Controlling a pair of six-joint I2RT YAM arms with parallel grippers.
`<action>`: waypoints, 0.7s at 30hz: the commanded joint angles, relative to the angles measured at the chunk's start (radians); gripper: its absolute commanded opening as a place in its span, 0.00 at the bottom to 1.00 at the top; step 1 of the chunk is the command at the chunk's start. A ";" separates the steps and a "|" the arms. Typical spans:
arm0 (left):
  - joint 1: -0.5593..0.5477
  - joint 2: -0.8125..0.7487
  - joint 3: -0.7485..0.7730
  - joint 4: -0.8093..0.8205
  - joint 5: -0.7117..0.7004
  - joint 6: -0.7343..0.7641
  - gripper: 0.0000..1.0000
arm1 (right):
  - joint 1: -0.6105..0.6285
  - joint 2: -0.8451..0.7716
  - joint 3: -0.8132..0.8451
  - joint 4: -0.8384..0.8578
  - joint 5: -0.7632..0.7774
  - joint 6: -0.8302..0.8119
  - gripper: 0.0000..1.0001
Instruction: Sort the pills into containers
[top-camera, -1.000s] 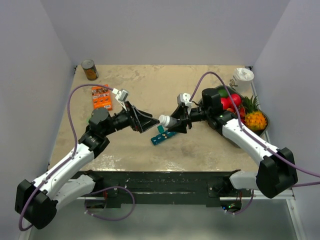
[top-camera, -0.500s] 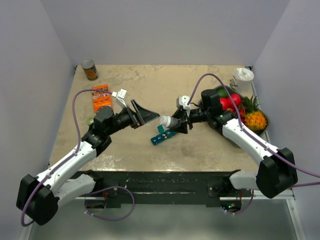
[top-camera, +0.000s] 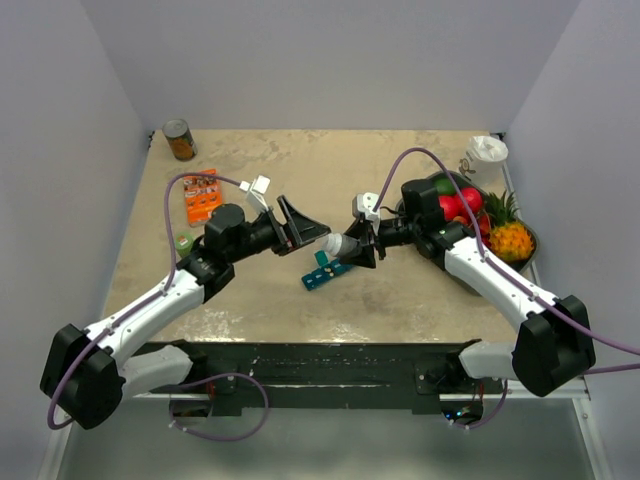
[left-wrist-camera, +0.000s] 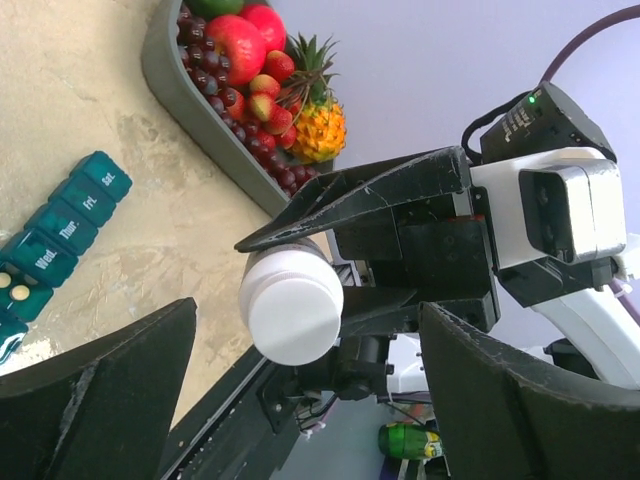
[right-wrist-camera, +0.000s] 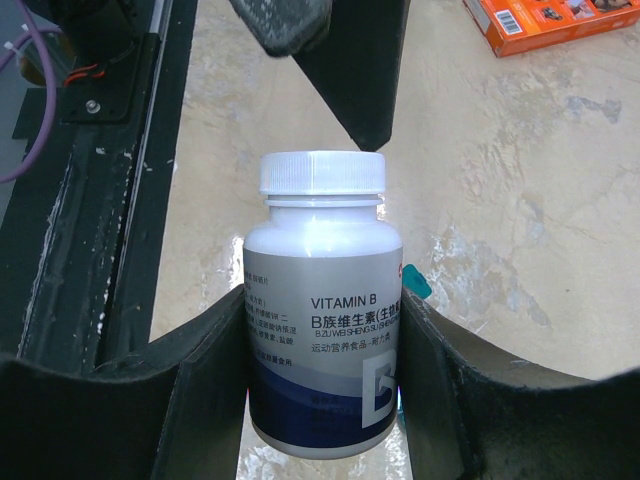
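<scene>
Right gripper (right-wrist-camera: 320, 325) clamped on vitamin bottle (left-wrist-camera: 292, 305); left gripper (top-camera: 305, 232) wide open, empty.
Bottle held by its body, white cap facing the left jaws. The teal pill organiser (top-camera: 325, 270) lies on the table (top-camera: 300, 170) directly beneath the bottle.

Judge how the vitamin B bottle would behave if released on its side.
The vitamin B bottle looks like rigid plastic: the right tool clamps its body with no visible denting, so probably stiff. Its glossy surface may be slippery. Being round, it would likely roll on the table.
</scene>
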 joint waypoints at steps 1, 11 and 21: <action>-0.028 0.040 0.072 0.012 0.006 0.032 0.94 | 0.008 -0.018 0.052 0.013 -0.001 -0.017 0.00; -0.045 0.078 0.078 0.004 0.048 0.094 0.67 | 0.008 -0.019 0.052 0.014 -0.004 -0.016 0.00; -0.053 0.109 0.103 -0.002 0.092 0.138 0.58 | 0.008 -0.019 0.052 0.016 -0.006 -0.012 0.00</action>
